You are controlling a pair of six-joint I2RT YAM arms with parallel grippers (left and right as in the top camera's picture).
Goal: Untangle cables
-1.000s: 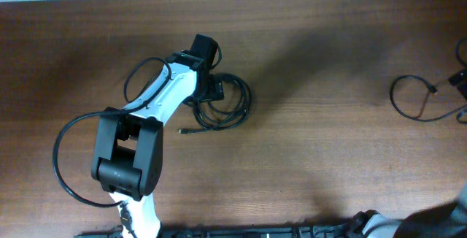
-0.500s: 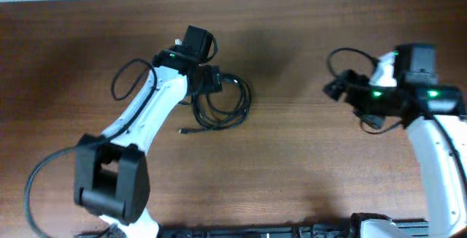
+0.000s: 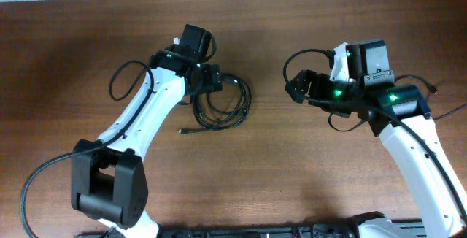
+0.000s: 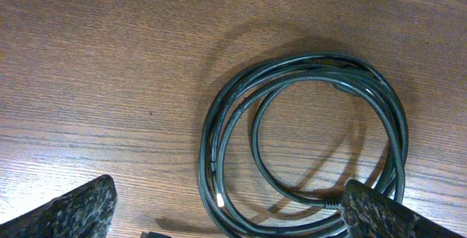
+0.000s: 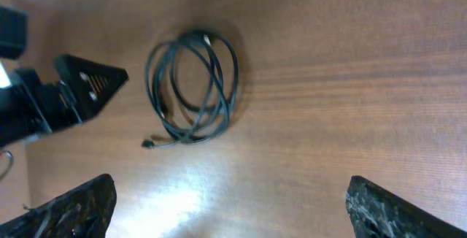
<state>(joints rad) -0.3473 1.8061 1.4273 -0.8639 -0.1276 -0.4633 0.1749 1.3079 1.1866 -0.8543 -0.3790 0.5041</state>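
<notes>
On a brown wooden table (image 3: 292,172), the cables (image 3: 244,105) are laid coiled at the centre, just beside the left gripper (image 3: 209,81), which is spread wide; the right gripper (image 3: 303,86) is likewise spread.

Overhead: right arm (image 3: 412,147) swung in from the right edge, and right gripper (image 3: 298,86) now sits centre-right, facing the cables (image 3: 225,105). The left arm (image 3: 142,117) elbow dropped to lower left.
</notes>
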